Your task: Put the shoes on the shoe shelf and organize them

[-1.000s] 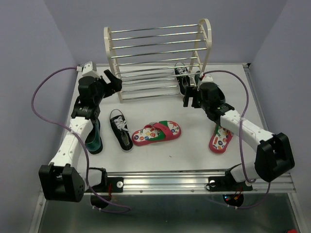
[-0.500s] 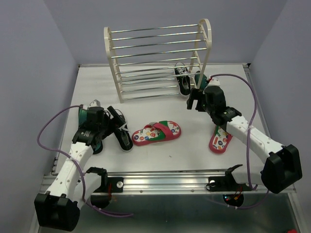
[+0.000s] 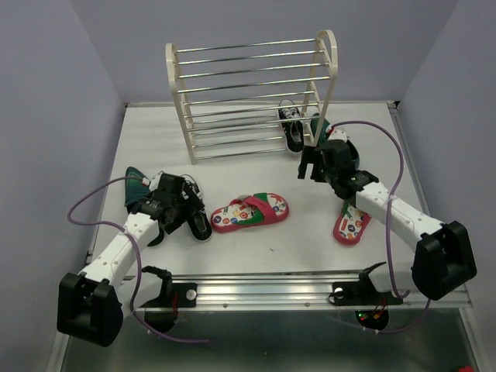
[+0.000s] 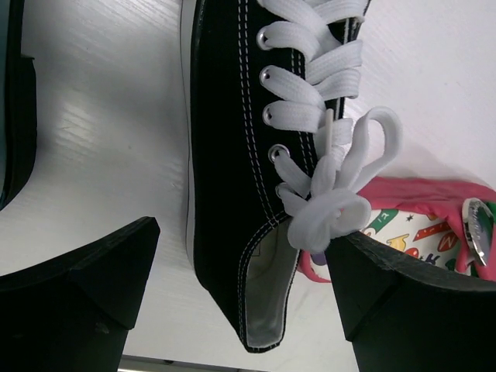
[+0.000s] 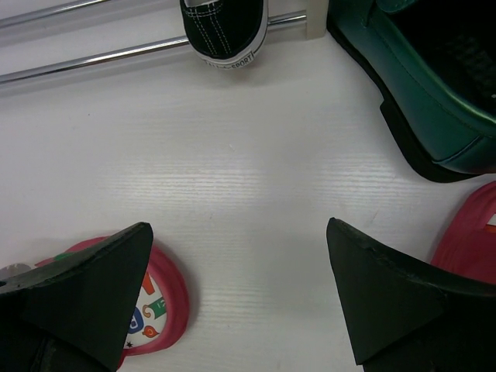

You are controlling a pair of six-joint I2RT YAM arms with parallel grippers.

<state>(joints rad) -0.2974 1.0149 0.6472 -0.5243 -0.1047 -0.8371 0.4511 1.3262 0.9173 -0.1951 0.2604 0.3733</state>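
Left gripper (image 3: 184,208) is down over the loose sneaker (image 3: 200,223) at the table's (image 3: 256,164) left. Its fingers (image 4: 85,294) are spread wide either side of the heel, not pinching it. Crowded spot: the left teal shoe (image 3: 138,184) lies just beside it on one side, and the middle flip-flop (image 3: 249,211) on the other.

The wrist view gives what the top view hides under the arm: the heel opening sits between the fingers, with the bow and laces running away toward the toe. From above, mostly the black heel end shows. The shoe's long axis runs front to back, heel toward the near edge and angled slightly right.

Right gripper (image 3: 311,166) hangs in front of the shelf's (image 3: 182,101) right end, fingers wide apart and holding nothing, with bare table between them. Its camera shows the shelved sneaker's (image 3: 292,129) heel poking out over the lowest rod, and the right teal shoe (image 5: 422,89) beside it on the table. That shoe is mostly masked from above.

The middle flip-flop lies left to right. The right flip-flop (image 3: 350,222) lies roughly front to back.
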